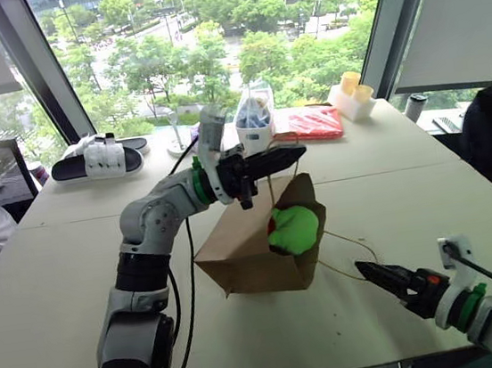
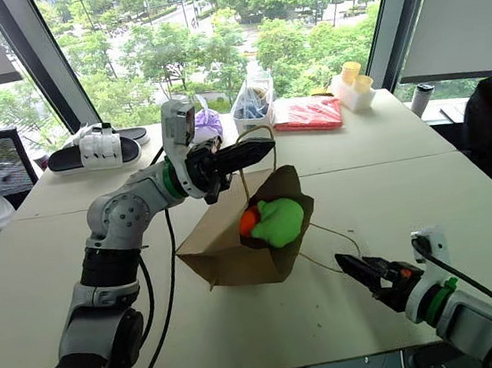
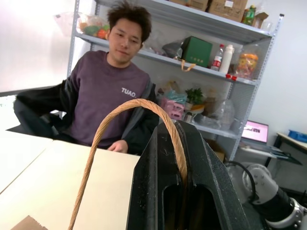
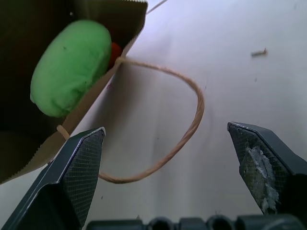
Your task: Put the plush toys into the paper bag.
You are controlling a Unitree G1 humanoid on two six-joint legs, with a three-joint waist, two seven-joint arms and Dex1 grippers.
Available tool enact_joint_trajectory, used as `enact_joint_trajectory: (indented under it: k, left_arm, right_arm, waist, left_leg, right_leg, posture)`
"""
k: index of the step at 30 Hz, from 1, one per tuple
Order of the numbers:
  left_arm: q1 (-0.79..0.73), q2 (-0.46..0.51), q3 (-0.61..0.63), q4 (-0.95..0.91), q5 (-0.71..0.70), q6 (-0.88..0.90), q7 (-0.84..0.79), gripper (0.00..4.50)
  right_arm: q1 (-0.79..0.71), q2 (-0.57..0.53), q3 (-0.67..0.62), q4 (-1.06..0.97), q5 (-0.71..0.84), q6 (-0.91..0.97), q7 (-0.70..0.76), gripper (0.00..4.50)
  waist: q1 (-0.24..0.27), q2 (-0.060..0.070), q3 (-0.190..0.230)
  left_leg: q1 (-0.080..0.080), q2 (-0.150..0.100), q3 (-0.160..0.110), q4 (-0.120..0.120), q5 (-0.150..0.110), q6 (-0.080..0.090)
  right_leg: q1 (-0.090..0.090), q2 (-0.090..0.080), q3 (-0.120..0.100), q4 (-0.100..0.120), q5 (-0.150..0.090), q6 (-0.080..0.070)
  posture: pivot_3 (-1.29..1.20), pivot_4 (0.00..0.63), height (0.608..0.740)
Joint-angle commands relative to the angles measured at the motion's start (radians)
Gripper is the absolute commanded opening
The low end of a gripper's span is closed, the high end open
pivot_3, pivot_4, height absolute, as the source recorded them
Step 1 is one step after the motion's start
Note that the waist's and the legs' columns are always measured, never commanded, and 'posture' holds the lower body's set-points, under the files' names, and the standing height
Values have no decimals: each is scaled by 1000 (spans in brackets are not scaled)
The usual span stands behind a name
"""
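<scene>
Left eye view shows a pale table (image 1: 79, 285) by a window, with the paper bag (image 1: 254, 250) near its middle, tipped so its open mouth faces the robot's right side. The left tool (image 1: 292, 155) is pinched together on one cord handle (image 3: 120, 112), lifted above the bag, which seems meant to keep the mouth propped open. Inside the mouth sits the green plush toy (image 1: 293, 229), and the right eye view shows the orange plush toy (image 2: 248, 222) tucked just behind it, so both toys appear to be already in the bag. The other handle (image 4: 182, 139) sticks out in the air above the table. The right tool (image 1: 375, 273) hovers low over the table, near the bag's mouth, its fingers (image 4: 79, 163) spread wide and holding nothing.
</scene>
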Motion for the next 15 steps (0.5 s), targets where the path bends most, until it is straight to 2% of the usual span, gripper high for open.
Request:
enact_joint_trajectory:
  k: [1, 3, 6, 11, 15]
  left_arm:
    - [-3, -3, 6, -19, 4, -21, 2, 0]
    - [-2, -2, 8, -24, 2, -18, 5, 0]
    - [-1, 2, 11, -29, 1, -15, 8, 0]
    - [2, 6, 10, -32, -1, -15, 9, 0]
    - [-2, 7, 11, -28, -1, -18, 6, 0]
  right_arm:
    - [-27, 64, 42, 6, 66, -46, -55, 4048]
    - [-44, 99, 36, 18, 96, -79, -90, 3692]
    - [-50, 112, 27, 28, 149, -112, -127, 2221]
    - [-51, 88, 22, 46, 253, -175, -165, 20]
    - [-70, 52, 13, 37, 339, -256, -182, 20]
  waist:
    - [-1, 0, 0]
    - [-1, 0, 0]
    - [0, 0, 0]
    - [1, 0, 0]
    - [0, 0, 0]
  left_leg:
    - [0, 0, 0, 0, 0, 0]
    - [0, 0, 0, 0, 0, 0]
    - [0, 0, 0, 0, 0, 0]
    - [0, 0, 0, 0, 0, 0]
    - [0, 0, 0, 0, 0, 0]
  right_leg:
    - [0, 0, 0, 0, 0, 0]
    - [0, 0, 0, 0, 0, 0]
    - [0, 0, 0, 0, 0, 0]
    - [0, 0, 0, 0, 0, 0]
    - [0, 0, 0, 0, 0, 0]
  posture:
    - [0, 150, 740]
    - [0, 150, 740]
    - [0, 150, 740]
    - [0, 150, 740]
    - [0, 150, 740]
